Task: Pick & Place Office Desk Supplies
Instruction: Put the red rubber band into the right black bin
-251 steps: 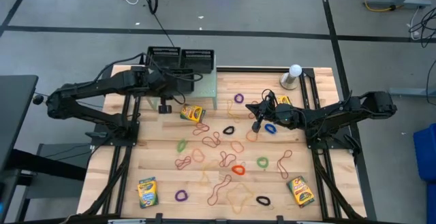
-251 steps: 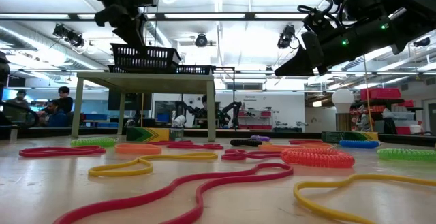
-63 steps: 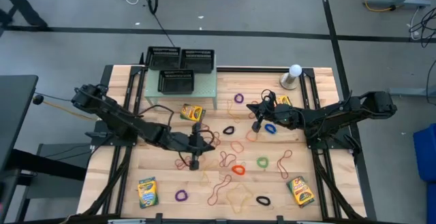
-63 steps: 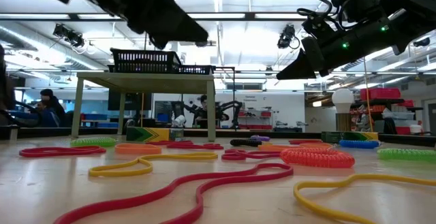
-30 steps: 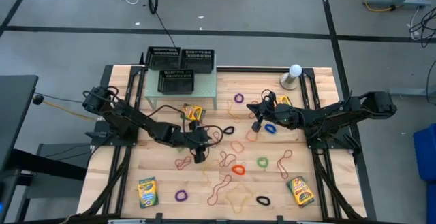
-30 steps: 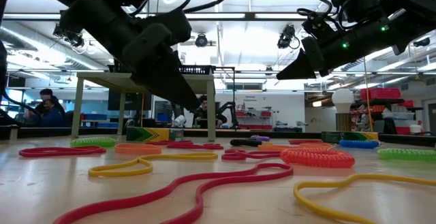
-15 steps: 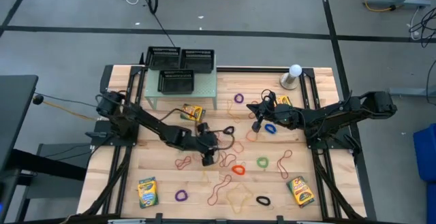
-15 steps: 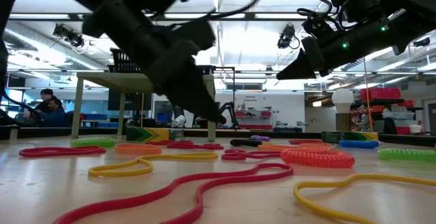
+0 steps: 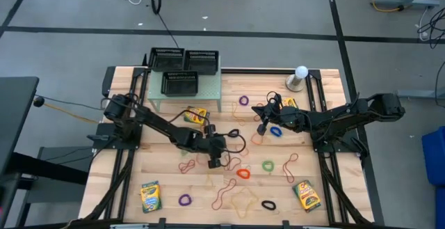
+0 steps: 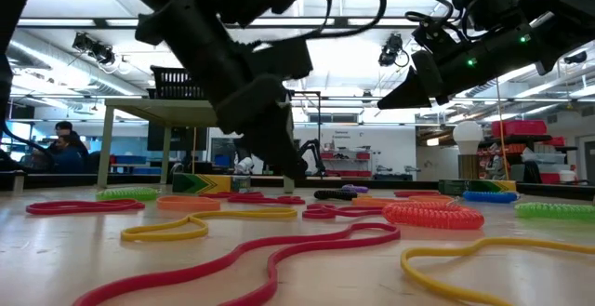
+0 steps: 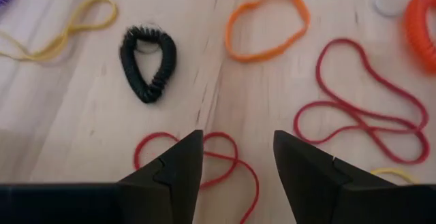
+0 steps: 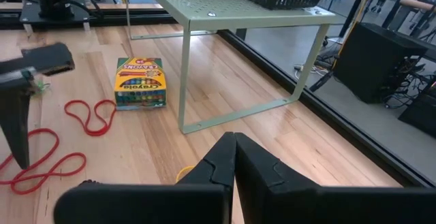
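You are looking at a table (image 9: 156, 170) still strewn with bands and four crayon boxes (image 9: 150, 195) — nearly all is remaining, by my judgement. Your left gripper (image 11: 231, 157) is hovering, jaws apart, over a red band (image 11: 228, 157) lying between the tips; the right gripper (image 12: 235, 157) is waiting, closed and empty.

overhead, table-level, two wrist views; perhaps overlapping

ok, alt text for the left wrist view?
The left tool, fingers open and empty, hovers over a red rubber-band loop on the wooden table. Beyond lie a black coiled loop, an orange loop and a larger red loop.
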